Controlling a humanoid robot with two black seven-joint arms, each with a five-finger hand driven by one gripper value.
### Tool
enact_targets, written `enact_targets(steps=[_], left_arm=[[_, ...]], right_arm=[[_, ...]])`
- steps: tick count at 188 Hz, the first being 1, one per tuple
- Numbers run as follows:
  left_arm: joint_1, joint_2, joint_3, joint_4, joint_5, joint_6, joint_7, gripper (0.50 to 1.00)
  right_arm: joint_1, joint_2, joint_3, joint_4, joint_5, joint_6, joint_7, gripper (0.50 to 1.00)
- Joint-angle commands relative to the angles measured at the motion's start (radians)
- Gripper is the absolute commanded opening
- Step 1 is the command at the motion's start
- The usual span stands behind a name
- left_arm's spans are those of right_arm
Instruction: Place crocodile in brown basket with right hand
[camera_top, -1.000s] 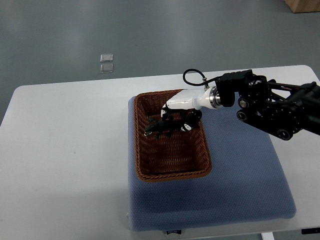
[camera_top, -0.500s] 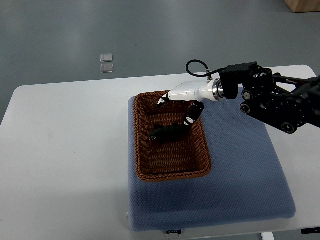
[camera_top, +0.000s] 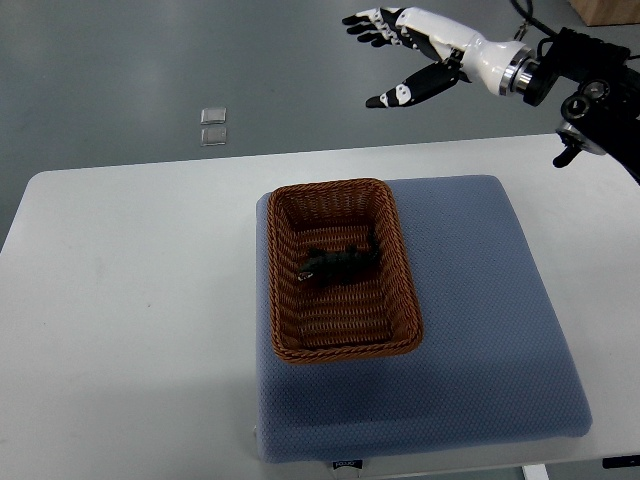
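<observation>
**A Robot Test Lab**

A robotics lab or test room is suggested. A plain white desk (camera_top: 130, 300) is set on a bare grey floor (camera_top: 150, 60), and a blue padded mat (camera_top: 480, 330) is laid over it as a work surface. A white right hand (camera_top: 415, 45) is carried on a black arm (camera_top: 600, 85) with exposed joints and cabling. The corner of a brown box (camera_top: 608, 10) is seen on the floor beyond.

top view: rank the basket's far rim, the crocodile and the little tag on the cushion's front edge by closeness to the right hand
1. Far rim of the brown basket, toward the picture's top, nearest the open right hand at upper right.
2. crocodile, lying inside the basket, mid-floor.
3. tag, on the blue cushion, at its front edge, picture's bottom.
</observation>
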Motion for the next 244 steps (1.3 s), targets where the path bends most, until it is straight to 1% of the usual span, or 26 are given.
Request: enact_targets(steps=[1, 18, 31, 58, 78, 116, 133, 175, 207, 244], left_arm=[[0.000, 0.000, 0.000, 0.000, 0.000, 0.000, 0.000, 1.000], [0.000, 0.000, 0.000, 0.000, 0.000, 0.000, 0.000, 1.000], [0.000, 0.000, 0.000, 0.000, 0.000, 0.000, 0.000, 1.000], [0.000, 0.000, 0.000, 0.000, 0.000, 0.000, 0.000, 1.000], [0.000, 0.000, 0.000, 0.000, 0.000, 0.000, 0.000, 1.000], [0.000, 0.000, 0.000, 0.000, 0.000, 0.000, 0.000, 1.000], [0.000, 0.000, 0.000, 0.000, 0.000, 0.000, -0.001, 1.000], [0.000, 0.000, 0.000, 0.000, 0.000, 0.000, 0.000, 1.000], [0.000, 0.000, 0.000, 0.000, 0.000, 0.000, 0.000, 1.000], [0.000, 0.000, 0.000, 0.000, 0.000, 0.000, 0.000, 1.000]], right_arm=[[-0.045, 0.009, 0.077, -0.062, 0.178, -0.027, 0.003, 0.913], [-0.084, 0.020, 0.127, -0.157, 0.336, -0.076, 0.005, 0.913], [-0.108, 0.048, 0.144, -0.237, 0.459, -0.110, 0.006, 0.913], [-0.156, 0.085, 0.147, -0.346, 0.681, -0.113, 0.024, 0.913], [-0.193, 0.094, 0.147, -0.387, 0.777, -0.106, 0.026, 0.913], [-0.248, 0.109, 0.149, -0.393, 0.858, -0.073, 0.028, 0.915], [-0.257, 0.111, 0.149, -0.399, 0.870, -0.078, 0.029, 0.926], [-0.277, 0.126, 0.141, -0.401, 0.869, -0.086, 0.038, 0.926], [-0.300, 0.147, 0.137, -0.401, 0.866, -0.086, 0.078, 0.926], [-0.312, 0.157, 0.135, -0.413, 0.864, -0.086, 0.081, 0.926]])
